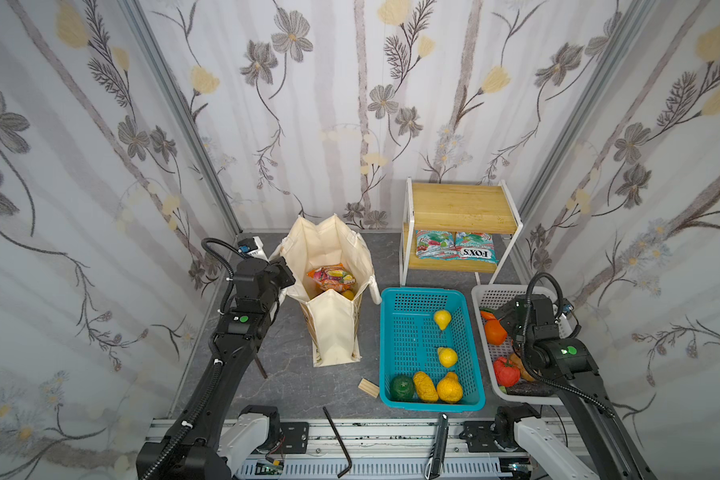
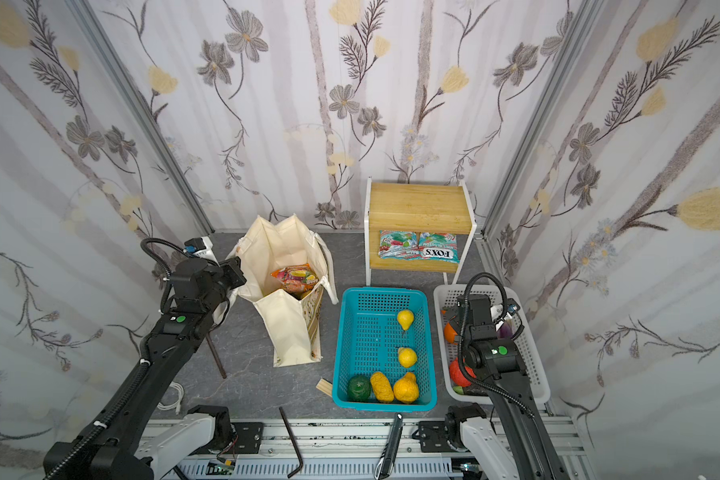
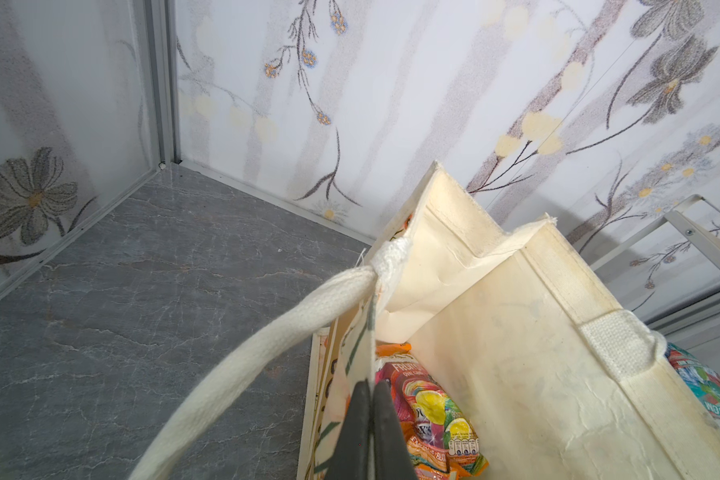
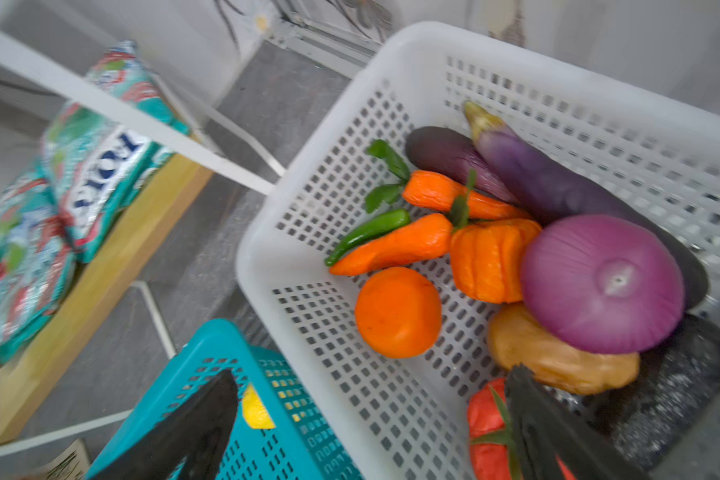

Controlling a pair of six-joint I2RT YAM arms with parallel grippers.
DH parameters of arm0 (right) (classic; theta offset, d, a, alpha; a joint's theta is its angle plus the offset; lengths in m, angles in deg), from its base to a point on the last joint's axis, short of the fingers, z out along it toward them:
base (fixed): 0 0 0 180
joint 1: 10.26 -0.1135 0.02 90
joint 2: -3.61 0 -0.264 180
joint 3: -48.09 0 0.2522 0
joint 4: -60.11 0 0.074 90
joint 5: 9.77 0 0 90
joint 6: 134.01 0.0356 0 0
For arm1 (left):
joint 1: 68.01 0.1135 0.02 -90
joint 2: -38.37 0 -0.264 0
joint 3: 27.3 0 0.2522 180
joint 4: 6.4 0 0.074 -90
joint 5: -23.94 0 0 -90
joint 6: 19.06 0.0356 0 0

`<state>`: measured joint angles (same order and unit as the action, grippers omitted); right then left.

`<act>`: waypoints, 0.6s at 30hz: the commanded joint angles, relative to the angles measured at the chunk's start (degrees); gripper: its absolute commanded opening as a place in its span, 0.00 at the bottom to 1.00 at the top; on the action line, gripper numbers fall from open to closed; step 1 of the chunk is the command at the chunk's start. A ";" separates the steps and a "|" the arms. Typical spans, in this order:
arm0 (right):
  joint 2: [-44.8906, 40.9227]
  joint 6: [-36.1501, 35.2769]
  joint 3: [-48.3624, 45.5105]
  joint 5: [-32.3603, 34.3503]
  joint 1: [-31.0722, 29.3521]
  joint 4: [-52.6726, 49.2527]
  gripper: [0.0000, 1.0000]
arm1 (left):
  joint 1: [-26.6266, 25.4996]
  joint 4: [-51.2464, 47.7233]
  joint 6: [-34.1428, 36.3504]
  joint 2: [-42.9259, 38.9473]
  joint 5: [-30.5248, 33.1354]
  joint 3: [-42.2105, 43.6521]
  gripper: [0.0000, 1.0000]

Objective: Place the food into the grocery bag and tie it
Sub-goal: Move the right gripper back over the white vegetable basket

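Note:
The cream grocery bag (image 1: 334, 332) stands open left of centre, also in the left wrist view as the bag (image 3: 516, 332). My left gripper (image 3: 373, 384) is shut on the bag's near rim, beside a white rope handle (image 3: 267, 345). An orange snack packet (image 3: 429, 411) lies inside the bag (image 2: 285, 328). My right gripper (image 4: 373, 374) hangs open and empty over the white basket (image 4: 254, 266). In that basket lie the purple onion (image 4: 603, 282) and the orange (image 4: 398, 311). The lemon (image 1: 447, 356) sits in the teal basket (image 1: 420, 292).
The teal basket also holds a pear (image 1: 442, 319), a dark green round fruit (image 1: 402, 387) and bumpy yellow fruits. Carrots, aubergines and a tomato crowd the white basket. A wooden rack (image 1: 460, 208) at the back holds FOX'S packets (image 1: 456, 247). A wood block (image 1: 368, 387) lies on the table.

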<state>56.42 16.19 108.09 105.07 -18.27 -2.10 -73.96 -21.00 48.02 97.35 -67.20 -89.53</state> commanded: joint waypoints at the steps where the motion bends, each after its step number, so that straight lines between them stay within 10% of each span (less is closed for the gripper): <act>1: -0.32 11.72 -0.32 5.78 0.89 -7.63 0.97 | -0.07 0.45 -0.64 0.19 -1.39 0.15 0.00; 18: -4.28 6.46 -6.07 12.58 13.64 -5.27 0.94 | -0.02 0.75 -1.78 1.67 -3.37 0.26 0.00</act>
<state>51.24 25.68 103.78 117.20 -6.40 -11.13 -73.96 -19.71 46.69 98.83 -69.54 -89.53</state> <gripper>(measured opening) 0.944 0.051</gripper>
